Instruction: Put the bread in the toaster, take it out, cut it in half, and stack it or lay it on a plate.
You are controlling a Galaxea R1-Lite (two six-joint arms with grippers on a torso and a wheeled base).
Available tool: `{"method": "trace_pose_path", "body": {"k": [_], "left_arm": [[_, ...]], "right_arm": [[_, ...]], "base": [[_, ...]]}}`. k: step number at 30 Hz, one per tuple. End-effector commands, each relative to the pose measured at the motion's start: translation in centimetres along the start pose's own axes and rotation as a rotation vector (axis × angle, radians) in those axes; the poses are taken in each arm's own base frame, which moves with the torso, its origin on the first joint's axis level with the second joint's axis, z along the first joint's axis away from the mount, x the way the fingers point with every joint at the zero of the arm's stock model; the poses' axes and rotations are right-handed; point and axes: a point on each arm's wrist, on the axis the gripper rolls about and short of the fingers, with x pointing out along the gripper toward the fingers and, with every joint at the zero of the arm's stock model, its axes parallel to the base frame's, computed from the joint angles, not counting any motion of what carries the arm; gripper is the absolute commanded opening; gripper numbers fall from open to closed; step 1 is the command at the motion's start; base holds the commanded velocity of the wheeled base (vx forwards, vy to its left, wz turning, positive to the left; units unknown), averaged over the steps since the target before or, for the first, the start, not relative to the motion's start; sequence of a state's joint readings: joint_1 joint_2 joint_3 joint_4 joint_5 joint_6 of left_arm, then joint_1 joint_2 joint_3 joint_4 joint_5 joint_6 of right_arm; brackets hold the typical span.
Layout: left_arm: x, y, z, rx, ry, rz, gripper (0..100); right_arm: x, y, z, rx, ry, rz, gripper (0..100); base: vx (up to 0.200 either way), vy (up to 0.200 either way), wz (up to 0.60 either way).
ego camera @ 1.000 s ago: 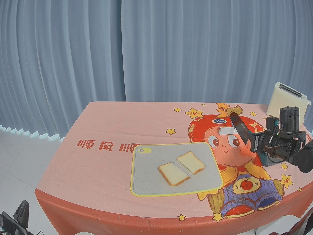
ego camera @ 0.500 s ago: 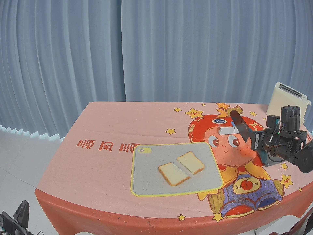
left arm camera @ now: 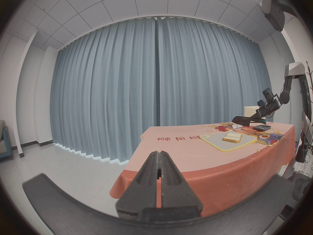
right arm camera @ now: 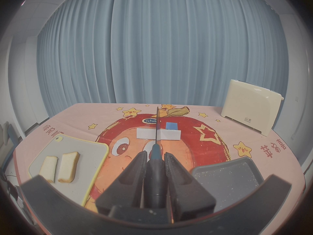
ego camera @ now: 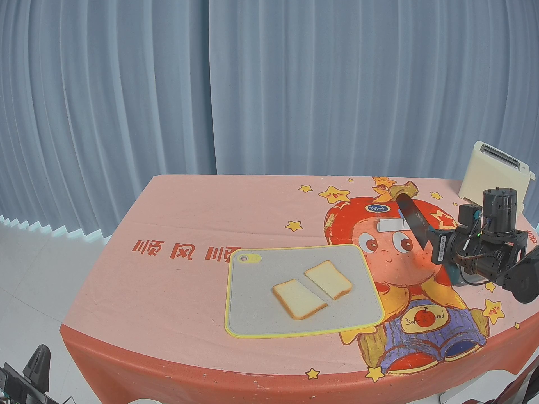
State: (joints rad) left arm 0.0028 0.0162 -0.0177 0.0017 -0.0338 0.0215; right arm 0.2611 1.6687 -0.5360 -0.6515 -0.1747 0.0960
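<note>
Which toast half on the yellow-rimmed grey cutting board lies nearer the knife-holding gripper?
The pale toast half farther back and right; the other half lies front-left.

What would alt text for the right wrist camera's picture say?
The right gripper holds a knife, blade edge-on, above a pink table. Two bread halves lie side by side on a cutting board; a grey tray sits nearby, a cream toaster farther back.

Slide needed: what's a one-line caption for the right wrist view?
Right gripper clamps a knife over the tablecloth; two bread halves lie on the cutting board, toaster beyond.
</note>
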Motion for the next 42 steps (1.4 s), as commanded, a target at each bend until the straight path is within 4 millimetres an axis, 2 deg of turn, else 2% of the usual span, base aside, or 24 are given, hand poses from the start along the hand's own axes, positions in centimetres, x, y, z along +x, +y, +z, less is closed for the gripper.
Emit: {"method": "trace_pose_path", "body": {"k": [1, 13, 28, 42], "left_arm": [[0.0, -0.01, -0.48, 0.0, 0.0, 0.0, 0], [0.0, -0.01, -0.48, 0.0, 0.0, 0.0, 0], [0.0, -0.01, -0.48, 0.0, 0.0, 0.0, 0], [0.0, -0.01, -0.48, 0.0, 0.0, 0.0, 0]], "right_arm": [[0.0, 0.08, -0.39, -0.005, 0.014, 0.004, 0], [-0.09, 0.05, 0.38, 0.004, -0.039, 0.003, 0], [-0.14, 0.07, -0.49, -0.001, -0.013, 0.003, 0], [-0.17, 0.17, -0.32, -0.003, -0.021, 0.007, 0]], "base": [[0.0, 0.0, 0.0], [0.0, 0.0, 0.0], [0.0, 0.0, 0.0], [0.0, 0.0, 0.0]]}}
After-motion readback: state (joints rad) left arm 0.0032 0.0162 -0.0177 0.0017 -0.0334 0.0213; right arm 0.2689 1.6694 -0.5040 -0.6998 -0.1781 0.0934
